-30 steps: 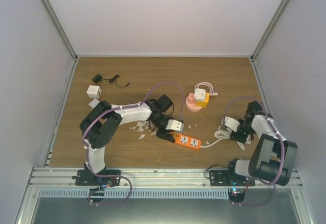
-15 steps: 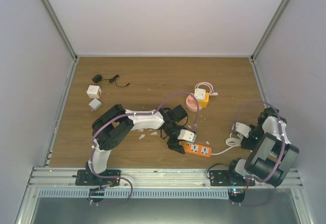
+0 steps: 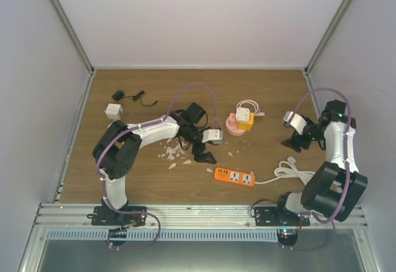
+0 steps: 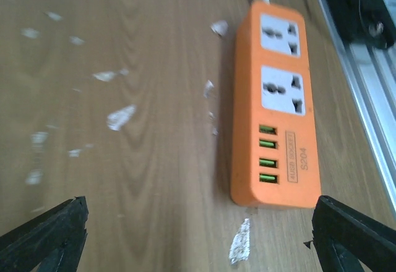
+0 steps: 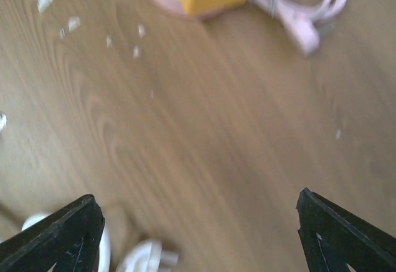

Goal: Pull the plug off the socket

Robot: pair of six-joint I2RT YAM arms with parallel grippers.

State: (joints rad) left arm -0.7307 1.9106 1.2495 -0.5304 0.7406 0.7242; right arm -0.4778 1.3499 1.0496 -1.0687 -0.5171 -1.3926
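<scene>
Orange power strip [image 3: 235, 177] lies flat near the table's near edge, sockets up, its white cable [image 3: 291, 174] coiled to its right with a blurred white plug [image 5: 145, 259] beside the coil. Farther off you have a pink base carrying a yellow cube [image 3: 241, 122], a white cube adapter [image 3: 112, 110] far left, and white scraps [image 3: 170, 154]. Your left gripper [image 4: 198, 235] gapes wide just beyond the strip, gripping nothing. Your right gripper [image 5: 198, 229] is spread apart over bare wood, empty.
</scene>
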